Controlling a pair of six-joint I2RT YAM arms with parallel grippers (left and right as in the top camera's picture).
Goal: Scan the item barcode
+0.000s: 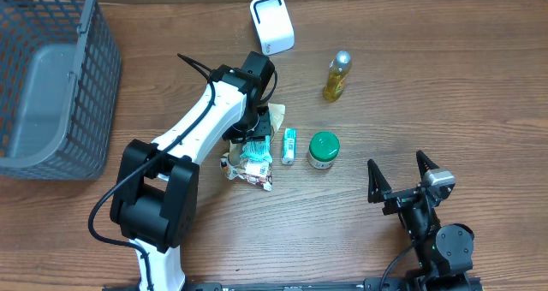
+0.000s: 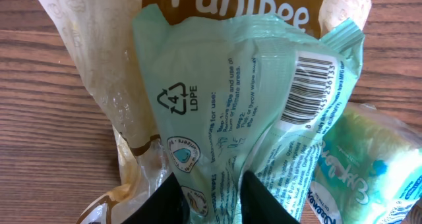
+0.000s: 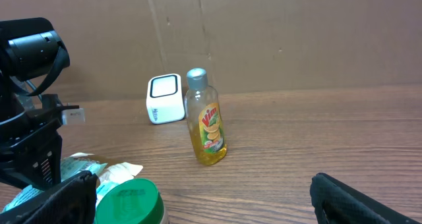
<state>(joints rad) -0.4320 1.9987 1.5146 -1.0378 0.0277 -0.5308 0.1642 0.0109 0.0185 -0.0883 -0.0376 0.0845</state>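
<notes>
A mint-green wipes packet [image 2: 217,112] fills the left wrist view, its barcode [image 2: 315,85] facing the camera at the upper right. My left gripper [image 2: 211,184] is closing on the packet's lower end, with the film bunched between the two black fingers. From overhead, the left gripper [image 1: 257,135] is down over the packet [image 1: 256,154] at mid-table. A white scanner [image 1: 271,22] stands at the back, also seen as the scanner [image 3: 163,99] in the right wrist view. My right gripper [image 1: 400,178] rests open near the front right, nothing between its fingers [image 3: 356,197].
A cream and brown bag [image 2: 99,59] lies under the packet, and a second teal pack [image 2: 369,171] lies beside it. A small blue-green pack [image 1: 289,145], a green-lidded jar [image 1: 324,149] and a yellow bottle [image 1: 337,75] stand right of the left gripper. A grey basket [image 1: 51,77] sits far left.
</notes>
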